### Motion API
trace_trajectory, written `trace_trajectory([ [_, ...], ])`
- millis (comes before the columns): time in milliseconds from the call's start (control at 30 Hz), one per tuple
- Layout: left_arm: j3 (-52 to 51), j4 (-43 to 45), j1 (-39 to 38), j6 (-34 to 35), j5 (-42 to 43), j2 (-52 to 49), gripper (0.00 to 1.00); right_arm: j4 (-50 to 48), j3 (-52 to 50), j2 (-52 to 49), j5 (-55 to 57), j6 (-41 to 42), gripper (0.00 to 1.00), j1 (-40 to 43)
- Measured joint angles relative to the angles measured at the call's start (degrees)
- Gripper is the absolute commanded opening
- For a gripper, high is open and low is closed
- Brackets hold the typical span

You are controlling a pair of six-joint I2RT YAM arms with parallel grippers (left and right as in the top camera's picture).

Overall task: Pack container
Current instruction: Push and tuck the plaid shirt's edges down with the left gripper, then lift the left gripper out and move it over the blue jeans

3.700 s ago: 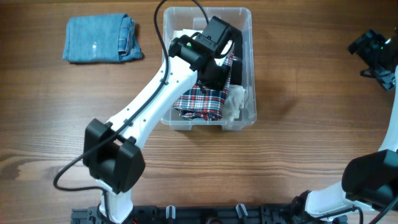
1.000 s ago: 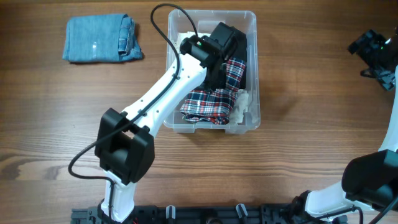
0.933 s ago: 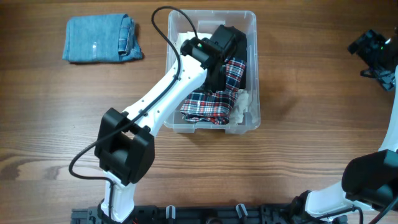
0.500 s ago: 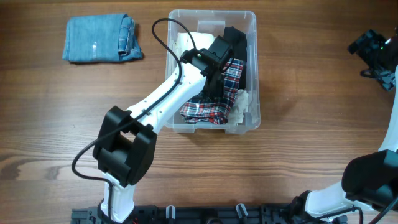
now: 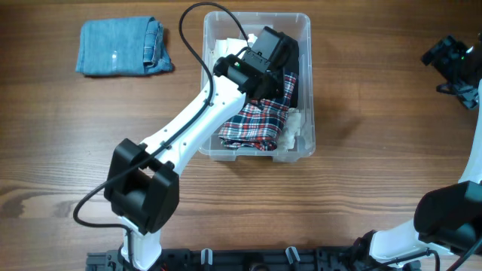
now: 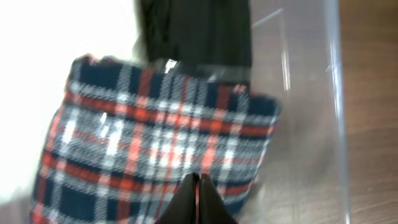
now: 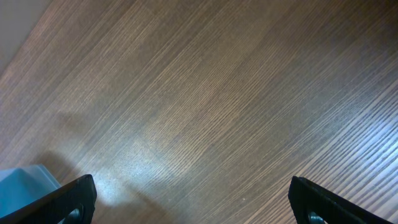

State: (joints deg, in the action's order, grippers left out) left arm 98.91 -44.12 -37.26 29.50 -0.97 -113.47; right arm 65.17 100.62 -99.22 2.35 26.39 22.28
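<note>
The clear plastic container [image 5: 306, 90] stands at the table's far middle. It holds a red, white and navy plaid garment [image 5: 254, 125], a black garment [image 5: 293, 69] and white cloth [image 5: 225, 48]. My left gripper [image 6: 198, 182] is inside the container, fingers shut together just above the plaid garment [image 6: 155, 143], with nothing seen between them. The black garment [image 6: 199, 31] lies beyond it, and the container wall [image 6: 311, 106] is on the right. My right gripper [image 7: 193, 202] is open and empty over bare wood, at the far right of the overhead view [image 5: 454, 59].
A folded blue denim garment [image 5: 120, 47] lies on the table at the far left, apart from the container. The left arm [image 5: 188, 128] stretches from the front edge to the container. The table is brown wood.
The container slid a little to the right early on. The left wrist has shifted slightly back inside it over the plaid garment. The right arm has not moved.
</note>
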Motion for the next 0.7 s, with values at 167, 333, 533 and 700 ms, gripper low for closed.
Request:
trace_trajectory([
  [167, 0.07, 3.45, 0.00, 0.00, 0.85, -4.00, 0.06, 0.00, 0.00, 0.00, 0.02, 0.00, 1.00, 0.00],
  [333, 0.44, 4.13, -0.04, 0.02, 1.38, -5.86, 0.09, 0.00, 0.00, 0.00, 0.02, 0.00, 1.00, 0.00],
  [533, 0.50, 4.17, -0.20, -0.35, 1.53, -6.01, 0.13, -0.02, 0.00, 0.00, 0.02, 0.00, 1.00, 0.00],
  [700, 0.70, 3.37, -0.13, -2.62, 1.81, -5.75, 0.41, -0.02, 0.00, 0.00, 0.02, 0.00, 1.00, 0.00],
])
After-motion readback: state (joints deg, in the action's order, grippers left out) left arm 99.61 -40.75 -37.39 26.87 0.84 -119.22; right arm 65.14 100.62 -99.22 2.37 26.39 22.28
